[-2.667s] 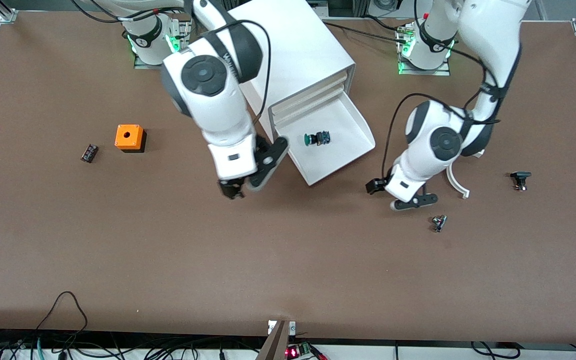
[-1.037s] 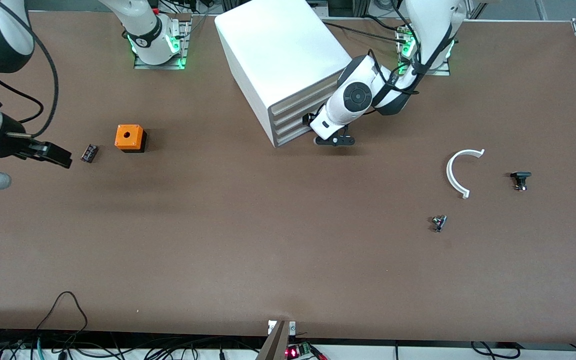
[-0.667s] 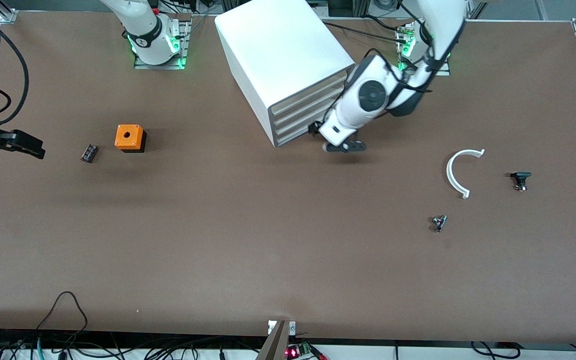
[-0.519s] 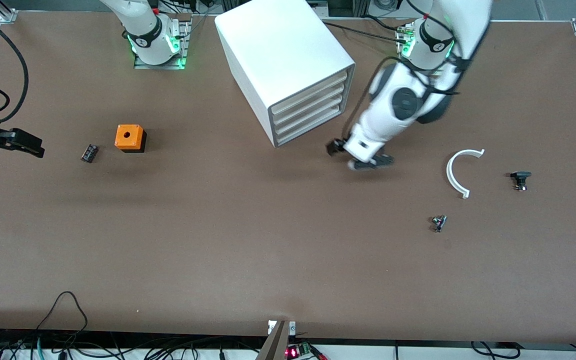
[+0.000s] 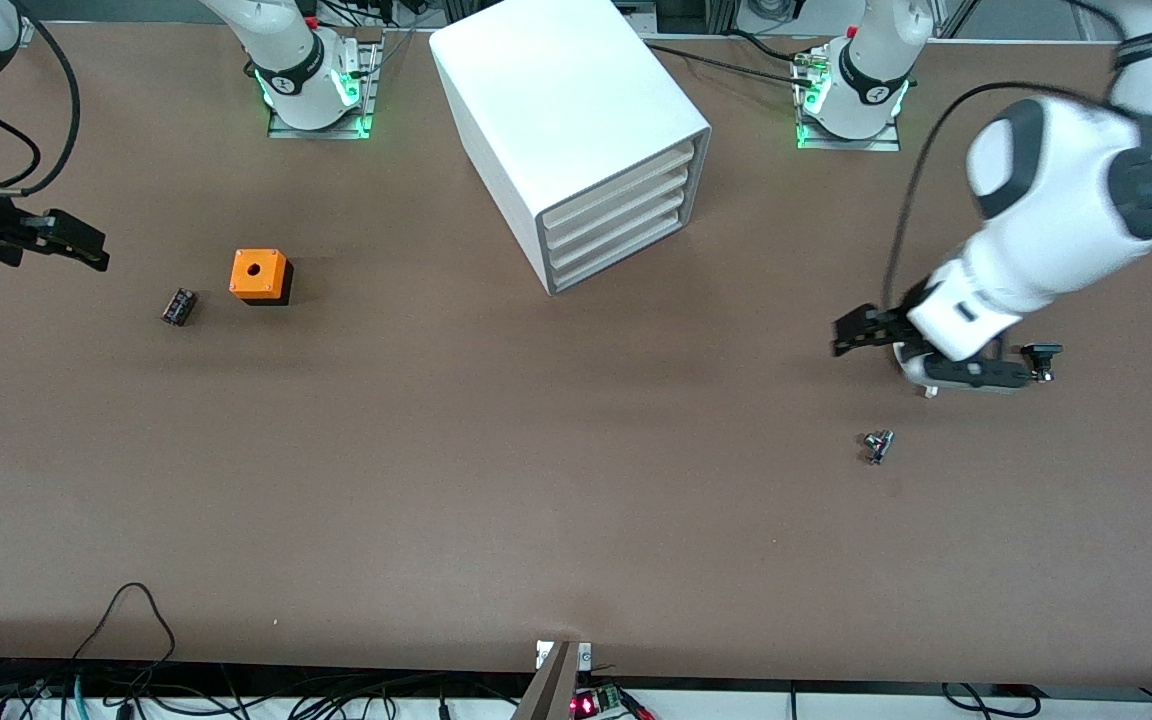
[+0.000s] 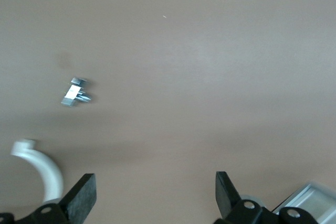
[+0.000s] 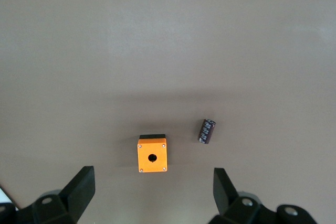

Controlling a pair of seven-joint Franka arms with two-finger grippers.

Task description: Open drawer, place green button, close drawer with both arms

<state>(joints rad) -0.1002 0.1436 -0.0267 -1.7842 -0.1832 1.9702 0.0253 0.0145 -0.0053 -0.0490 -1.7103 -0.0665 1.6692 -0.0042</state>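
Observation:
The white cabinet (image 5: 576,110) stands near the arms' bases, and all its drawers are shut. The lowest drawer (image 5: 626,252) sits flush with the others. The green-capped button is hidden. My left gripper (image 5: 911,358) is open and empty in the air over the white curved piece, away from the cabinet toward the left arm's end. In the left wrist view the left gripper (image 6: 152,198) holds nothing between its fingers. My right gripper (image 5: 31,258) is open and empty at the right arm's end of the table. The right wrist view shows the orange cube and the small dark cylinder on the table.
An orange cube with a hole (image 5: 258,274) (image 7: 152,156) and a small dark cylinder (image 5: 178,306) (image 7: 206,130) lie toward the right arm's end. A white curved piece (image 6: 44,169), a small metal part (image 5: 877,445) (image 6: 75,92) and a black-capped part (image 5: 1041,358) lie toward the left arm's end.
The drawer, open with the button inside at first, is now shut. My left gripper has swung from the cabinet to over the white curved piece. My right gripper has moved from the cabinet to the right arm's end of the table.

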